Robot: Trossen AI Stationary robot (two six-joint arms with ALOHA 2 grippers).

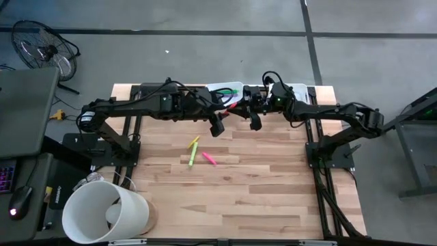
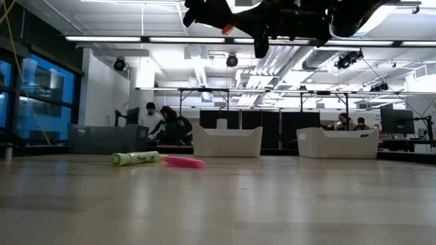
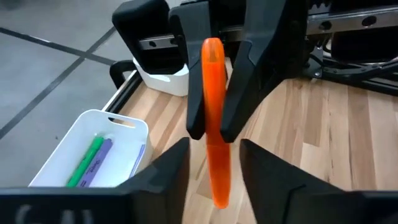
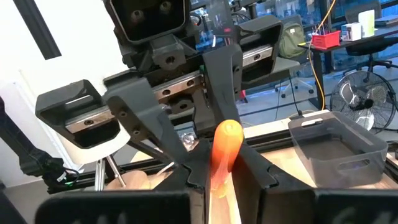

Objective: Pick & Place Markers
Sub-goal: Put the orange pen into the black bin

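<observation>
Handover of an orange marker (image 3: 214,118) above the table's far edge, near twelve o'clock in the high view. Right gripper (image 3: 211,134) is clamped on the marker near its middle. Left gripper (image 3: 214,165) faces it with jaws parted, one on each side of the marker's lower end and not touching it. The marker's long axis runs along the gap between the left fingers. Judged next: left jaws close before the right lets go. White tray (image 3: 93,152) holding green and purple markers lies just beside. Three more markers (image 1: 198,154) lie mid-table.
</observation>
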